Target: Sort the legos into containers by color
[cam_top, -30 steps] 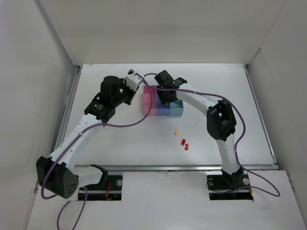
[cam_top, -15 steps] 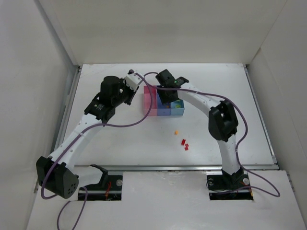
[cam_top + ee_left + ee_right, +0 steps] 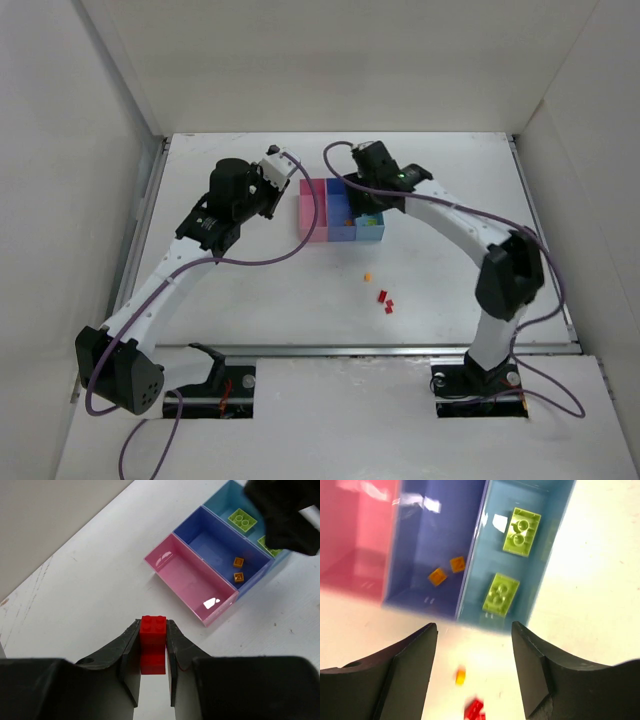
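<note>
My left gripper (image 3: 153,629) is shut on a red lego (image 3: 153,641) and holds it above the table, left of the pink bin (image 3: 186,578). In the top view the left gripper (image 3: 288,180) sits just left of the pink bin (image 3: 311,222). The blue bin (image 3: 210,539) holds two orange legos (image 3: 437,576). The teal bin (image 3: 540,555) holds two lime-green legos (image 3: 522,525). My right gripper (image 3: 475,640) is open and empty above the near end of the bins; it also shows in the top view (image 3: 366,200). An orange lego (image 3: 368,276) and three red legos (image 3: 385,300) lie on the table.
White walls enclose the table on the left, back and right. The right arm's elbow (image 3: 510,270) hangs over the right side of the table. Purple cables (image 3: 330,160) loop from both arms, one over the far end of the bins.
The right arm has swung its elbow to the right and its gripper has risen over the bins. The left arm and its red lego have not moved.
</note>
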Available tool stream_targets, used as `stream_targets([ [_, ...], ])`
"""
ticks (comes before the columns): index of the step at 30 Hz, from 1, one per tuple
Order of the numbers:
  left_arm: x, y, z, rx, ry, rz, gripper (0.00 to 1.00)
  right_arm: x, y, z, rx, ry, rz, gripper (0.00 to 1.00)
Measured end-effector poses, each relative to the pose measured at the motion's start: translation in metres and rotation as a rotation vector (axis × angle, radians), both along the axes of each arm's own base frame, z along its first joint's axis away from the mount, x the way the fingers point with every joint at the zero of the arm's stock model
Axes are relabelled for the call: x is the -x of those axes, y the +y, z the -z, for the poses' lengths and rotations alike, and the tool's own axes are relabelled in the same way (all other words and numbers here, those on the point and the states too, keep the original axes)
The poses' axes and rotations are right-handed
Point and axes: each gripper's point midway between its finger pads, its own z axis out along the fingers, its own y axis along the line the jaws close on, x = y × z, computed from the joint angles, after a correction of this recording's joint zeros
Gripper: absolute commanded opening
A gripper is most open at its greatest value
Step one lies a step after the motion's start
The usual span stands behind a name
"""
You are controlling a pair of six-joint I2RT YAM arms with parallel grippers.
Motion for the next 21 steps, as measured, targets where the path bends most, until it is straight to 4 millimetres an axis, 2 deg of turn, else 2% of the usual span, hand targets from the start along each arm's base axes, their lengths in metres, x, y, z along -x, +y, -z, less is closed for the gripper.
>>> stream_targets([
  [5,0.000,0.001,0.000,-0.001,-0.001,-0.004,0.00,0.043,-0.014,-0.067,-0.137,-0.107,-0.056,0.61],
  [7,0.000,0.001,0.000,-0.001,-0.001,-0.003,0.00,0.051,-0.013,-0.068,-0.153,-0.107,-0.061,0.61],
  [9,0.000,0.001,0.000,-0.001,-0.001,-0.004,0.00,0.067,-0.009,-0.048,-0.137,-0.058,-0.068,0.60],
  [13,0.000,0.001,0.000,-0.001,-0.001,-0.004,0.00,0.121,-0.005,0.037,-0.063,0.156,-0.088,0.57],
  [15,0.000,0.001,0.000,-0.001,-0.001,-0.004,0.00,0.143,-0.014,0.065,-0.027,0.239,-0.066,0.57],
  [17,0.000,0.001,0.000,-0.001,-0.001,-0.004,0.00,0.149,-0.020,0.074,-0.016,0.270,-0.035,0.57],
  [21,0.000,0.001,0.000,-0.001,-0.001,-0.004,0.00,0.142,-0.016,0.079,-0.037,0.265,-0.001,0.57],
])
